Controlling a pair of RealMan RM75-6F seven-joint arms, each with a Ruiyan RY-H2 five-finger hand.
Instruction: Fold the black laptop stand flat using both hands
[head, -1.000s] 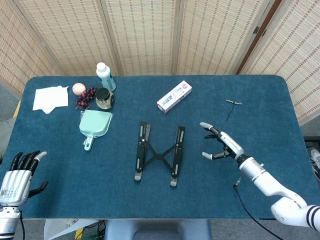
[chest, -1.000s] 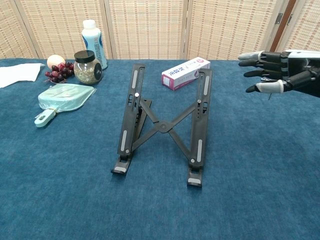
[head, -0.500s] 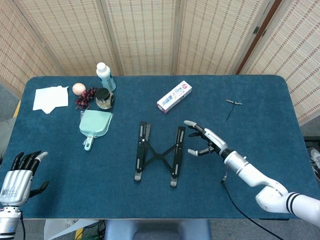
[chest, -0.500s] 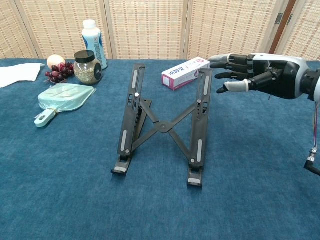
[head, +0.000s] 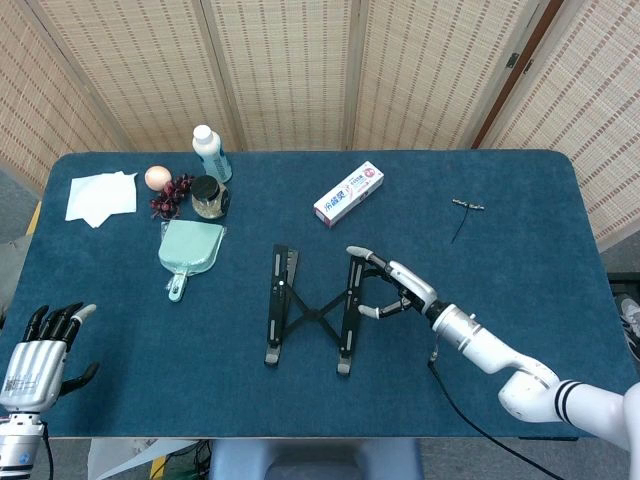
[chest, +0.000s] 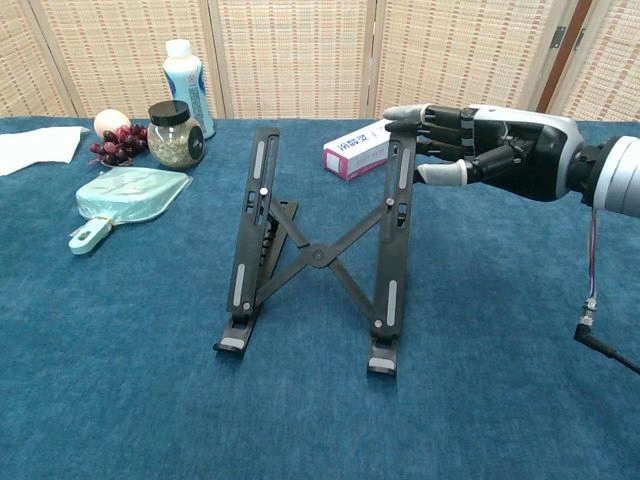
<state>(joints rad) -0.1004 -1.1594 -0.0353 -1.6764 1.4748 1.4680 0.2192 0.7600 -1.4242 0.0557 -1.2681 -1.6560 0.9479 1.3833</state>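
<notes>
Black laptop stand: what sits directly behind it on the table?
Behind the black laptop stand lies a white and pink rectangular box, partly hidden by the stand's right rail and the right hand. Its far end is covered.

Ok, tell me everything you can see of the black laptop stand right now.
The black laptop stand is unfolded near the middle of the blue table: two long rails with grey pads, joined by an X-shaped cross brace, raised at the far end, its front feet on the cloth. It looks like matte metal or plastic. The right hand touches the top of its right rail, fingers over the tip. The left hand is far off.
</notes>
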